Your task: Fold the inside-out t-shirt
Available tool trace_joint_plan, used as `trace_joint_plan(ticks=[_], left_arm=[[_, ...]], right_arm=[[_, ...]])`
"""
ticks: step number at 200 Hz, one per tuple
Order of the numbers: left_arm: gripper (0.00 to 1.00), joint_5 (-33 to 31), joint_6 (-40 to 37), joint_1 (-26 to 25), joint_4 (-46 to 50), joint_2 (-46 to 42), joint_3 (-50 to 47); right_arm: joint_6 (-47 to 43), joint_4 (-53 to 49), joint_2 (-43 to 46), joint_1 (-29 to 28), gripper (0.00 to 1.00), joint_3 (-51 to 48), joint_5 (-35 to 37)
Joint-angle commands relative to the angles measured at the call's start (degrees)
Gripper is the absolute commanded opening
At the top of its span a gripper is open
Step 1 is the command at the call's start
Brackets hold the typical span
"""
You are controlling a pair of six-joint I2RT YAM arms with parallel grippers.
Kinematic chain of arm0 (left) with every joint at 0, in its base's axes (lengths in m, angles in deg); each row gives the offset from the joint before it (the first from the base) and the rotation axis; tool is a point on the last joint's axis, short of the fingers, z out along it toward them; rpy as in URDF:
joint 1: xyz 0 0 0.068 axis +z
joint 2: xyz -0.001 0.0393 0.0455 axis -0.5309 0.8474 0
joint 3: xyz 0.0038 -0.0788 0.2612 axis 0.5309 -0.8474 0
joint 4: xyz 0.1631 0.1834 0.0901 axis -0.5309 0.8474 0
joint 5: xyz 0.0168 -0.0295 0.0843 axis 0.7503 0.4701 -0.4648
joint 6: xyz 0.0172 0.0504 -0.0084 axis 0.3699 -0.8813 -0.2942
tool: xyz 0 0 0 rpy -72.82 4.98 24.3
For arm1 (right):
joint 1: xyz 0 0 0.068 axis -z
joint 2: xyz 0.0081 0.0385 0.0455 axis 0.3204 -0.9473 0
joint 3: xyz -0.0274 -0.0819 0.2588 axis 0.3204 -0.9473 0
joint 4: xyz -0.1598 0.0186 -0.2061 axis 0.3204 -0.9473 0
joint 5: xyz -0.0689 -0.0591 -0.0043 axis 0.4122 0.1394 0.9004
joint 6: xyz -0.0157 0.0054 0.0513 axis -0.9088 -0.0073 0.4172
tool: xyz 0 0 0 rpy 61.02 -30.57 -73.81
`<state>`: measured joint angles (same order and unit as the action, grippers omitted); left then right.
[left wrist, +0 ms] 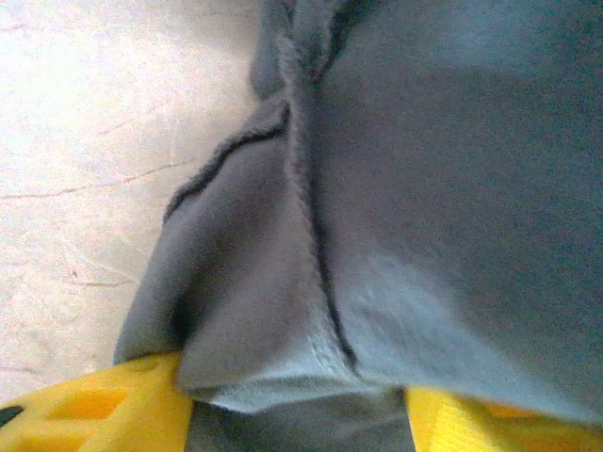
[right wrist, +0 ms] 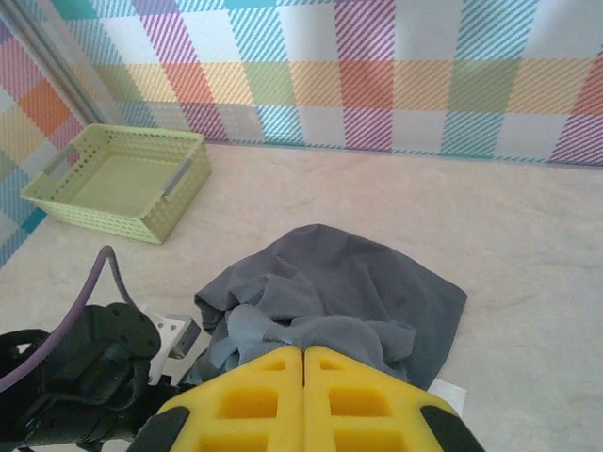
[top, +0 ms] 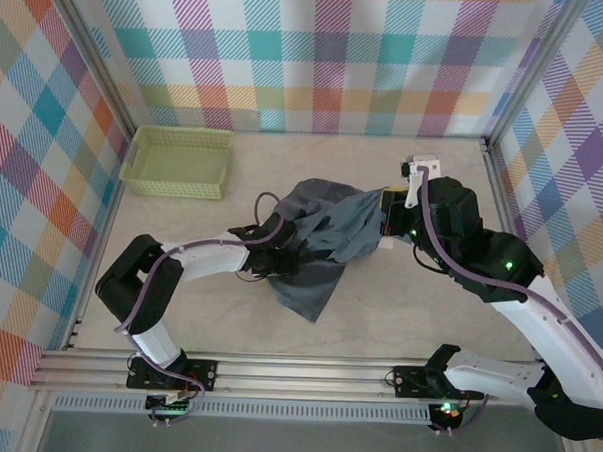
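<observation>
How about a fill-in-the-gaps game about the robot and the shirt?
1. The basket in the far corner is pale ___.
2. The crumpled t-shirt is blue-___.
3. The right gripper has ___ fingers, pressed together.
4. The left gripper has cloth ___ its two fingers.
Missing words: green; grey; yellow; between.
</observation>
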<state>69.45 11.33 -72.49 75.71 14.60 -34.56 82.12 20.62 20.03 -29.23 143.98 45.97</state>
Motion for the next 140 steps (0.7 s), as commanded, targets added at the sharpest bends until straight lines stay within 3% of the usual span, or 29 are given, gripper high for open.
trace_joint_plan(ticks=[1,47,87,140], left_arm=[[0.49,-4.0,-1.9,-0.4,3.7,1.3,3.5],[0.00,-9.7,-6.1,-0.1,9.4,1.9,8.6],[0.00,-13.9,-10.9,0.8,13.9,-4.7,13.7],[0.00,-18.2,-16.8,1.6,16.2,-20.1,17.4]], right_arm=[[-1.6,-1.3,1.4,0.1,0.00,2.1,4.2],[-3.1,-6.4,1.9,2.4,0.00,6.8,16.0],[-5.2,-8.1,2.8,7.2,0.00,12.3,19.0],[-8.7,-7.8,5.0,7.5,0.00,16.4,27.7]])
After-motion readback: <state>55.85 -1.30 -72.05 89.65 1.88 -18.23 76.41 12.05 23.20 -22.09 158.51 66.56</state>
